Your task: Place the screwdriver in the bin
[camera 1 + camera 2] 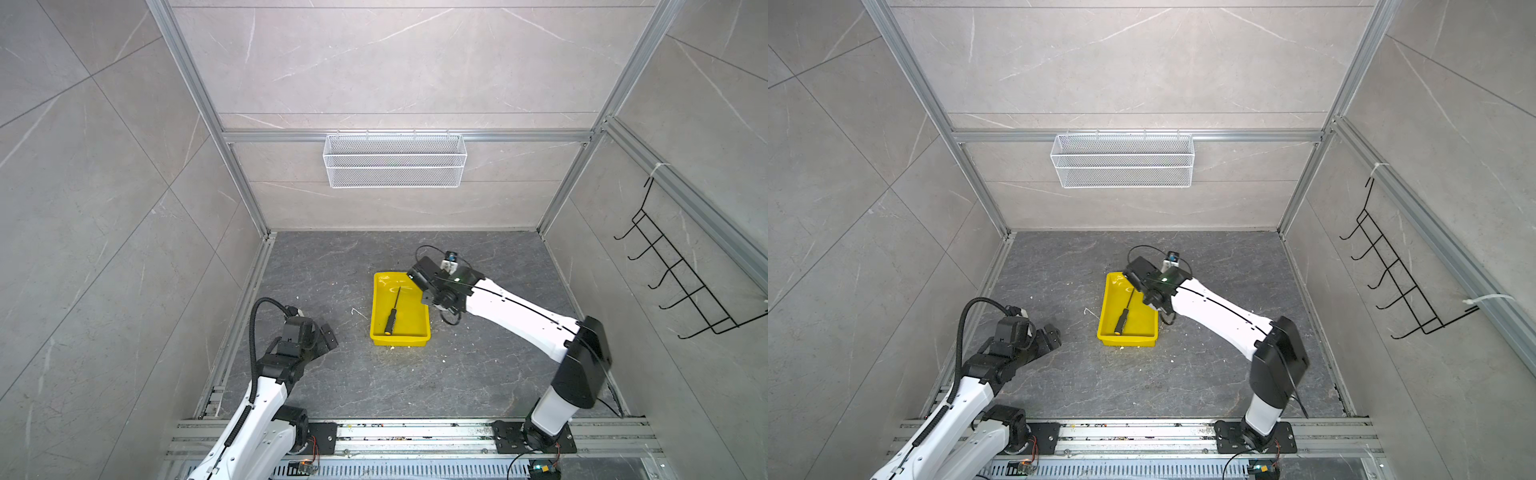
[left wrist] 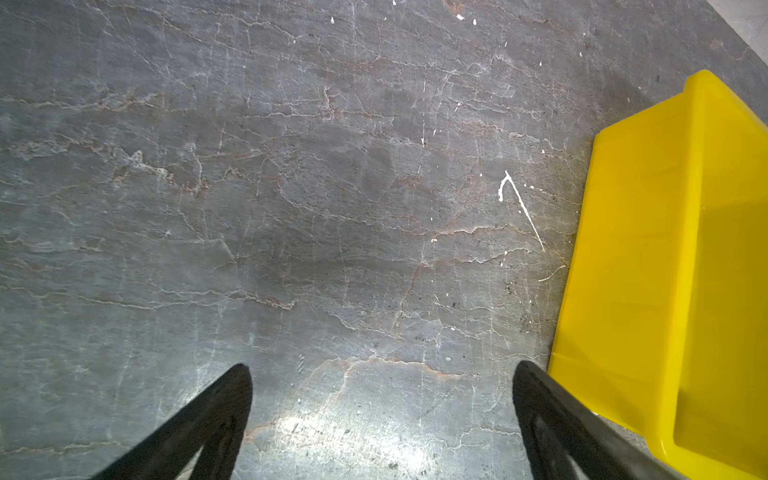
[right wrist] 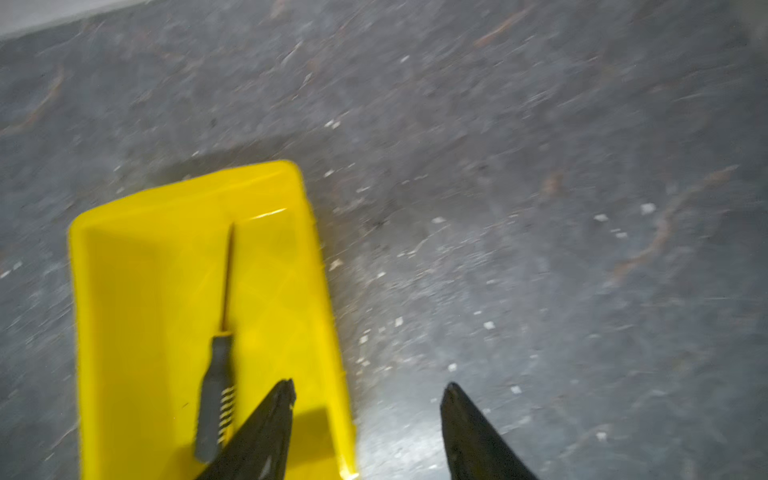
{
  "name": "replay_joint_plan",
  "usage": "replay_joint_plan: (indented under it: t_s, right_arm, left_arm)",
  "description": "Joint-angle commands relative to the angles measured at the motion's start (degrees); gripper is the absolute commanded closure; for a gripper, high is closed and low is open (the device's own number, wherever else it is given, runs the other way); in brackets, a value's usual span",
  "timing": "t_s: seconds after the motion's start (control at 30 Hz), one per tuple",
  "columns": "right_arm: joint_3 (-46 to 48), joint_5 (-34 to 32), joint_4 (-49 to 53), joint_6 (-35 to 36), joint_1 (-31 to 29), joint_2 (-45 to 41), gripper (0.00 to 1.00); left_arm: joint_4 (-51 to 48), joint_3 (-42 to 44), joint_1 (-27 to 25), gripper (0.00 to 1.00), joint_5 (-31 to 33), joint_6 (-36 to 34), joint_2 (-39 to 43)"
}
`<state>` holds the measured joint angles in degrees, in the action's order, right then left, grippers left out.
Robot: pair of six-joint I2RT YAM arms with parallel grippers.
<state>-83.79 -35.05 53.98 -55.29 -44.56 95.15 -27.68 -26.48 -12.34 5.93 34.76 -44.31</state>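
Jaws apart on right gripper (image 3: 369, 388), empty — screwdriver (image 3: 217, 365) flat in bin (image 3: 124, 311); release step, likely complete — next: lift clear of bin.

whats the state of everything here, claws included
screwdriver: lying flat inside the bin, not held
bin: upright on the table, holding the screwdriver
right claw: open, empty, at the bin's far right corner
left claw: open, empty, over the table left of the bin
mesh basket: hanging on the back wall, looks empty
hook rack: on the right wall, nothing on its hooks
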Motion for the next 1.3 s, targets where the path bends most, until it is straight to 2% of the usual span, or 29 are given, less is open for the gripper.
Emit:
replay_joint_plan:
  t_s: [0.0, 0.07, 0.13, 0.17, 0.23, 0.4, 0.53, 0.6, 0.67, 0.7, 0.77, 0.8, 0.83, 0.87, 0.9, 0.97, 1.07, 1.2, 1.27]
  right_arm:
    - [7.1, -21.18, 8.65, -3.59, 2.22, -4.08, 0.41]
    - [9.37, -28.49, 14.55, -10.83, 3.89, -5.25, 0.41]
    - [10.32, -34.38, 24.87, -23.73, 4.99, -4.99, 0.41]
    - [10.6, -36.49, 29.63, -30.46, 5.18, -4.46, 0.41]
    - [10.11, -39.33, 36.66, -38.63, 5.28, -3.22, 0.38]
    - [8.73, -44.47, 46.01, -48.03, 5.21, -0.61, 0.31]
    - [11.28, -46.4, 46.13, -49.47, 5.21, -3.18, 0.27]
    - [13.41, -46.19, 41.14, -44.29, 5.18, -5.26, 0.25]
    - [16.48, -45.1, 30.49, -32.48, 5.2, -7.7, 0.23]
    - [19.24, -43.91, 21.73, -24.3, 5.3, -9.19, 0.22]
    - [26.43, -37.35, -1.49, -1.95, 6.6, -12.95, 0.22]
    - [32.04, -29.69, -17.53, 10.96, 8.37, -16.02, 0.22]
    - [37.95, -20.83, -30.93, 19.93, 10.67, -19.71, 0.22]
    - [41.6, -15.67, -38.01, 22.81, 12.58, -22.58, 0.2]
    - [43.54, -13.92, -41.24, 23.49, 14.03, -24.45, 0.18]
    - [42.76, -14.3, -40.74, 24.39, 16.6, -25.44, 0.17]
    - [40.15, -15.51, -42.51, 31.38, 18.3, -21.69, 0.13]
    - [44.33, -23.24, -58.75, 44.52, 19.19, -14.5, 0.04]
    - [45.99, -21.53, -62.5, 45.97, 20.3, -12.7, 0.03]
  left_arm:
    - [1.33, -0.66, 0.01, 0.0, 0.77, 0.57, -0.97]
    - [1.08, -0.96, 0.01, 0.0, 0.84, 0.57, -1.52]
    - [1.05, -1.06, 0.02, 0.0, 1.1, 0.78, -1.89]
    - [0.96, -1.1, -0.03, 0.0, 1.29, 0.84, -1.98]
    - [0.88, -1.07, -0.05, 0.0, 1.45, 0.92, -1.89]
    - [1.33, -1.01, -0.04, 0.0, 1.2, 0.9, -1.98]
    - [1.65, -1.25, -0.06, 0.0, 0.65, 0.61, -3.09]
    - [1.76, -1.43, 0.02, 0.0, 0.51, 0.55, -3.77]
    - [1.68, -1.65, -0.07, 0.0, 0.49, 0.39, -4.32]
    - [1.67, -1.8, -0.08, 0.0, 0.56, 0.47, -4.61]
    - [1.69, -1.82, -0.03, 0.0, 0.51, 0.4, -4.79]
    - [1.58, -1.83, -0.01, 0.0, 0.54, 0.4, -4.69]
    - [1.53, -1.84, -0.09, 0.0, 0.6, 0.4, -4.58]
    - [1.54, -1.74, -0.07, 0.0, 0.62, 0.45, -4.51]
    - [1.49, -1.66, -0.02, 0.0, 0.66, 0.45, -4.39]
    - [1.58, -1.6, -0.07, 0.0, 0.67, 0.4, -4.26]
    - [1.75, -1.68, 0.0, 0.0, 0.71, 0.39, -4.51]
    - [1.75, -1.91, -0.13, 0.0, 0.92, 0.43, -5.34]
    - [1.75, -2.05, -0.02, 0.0, 0.87, 0.48, -5.78]
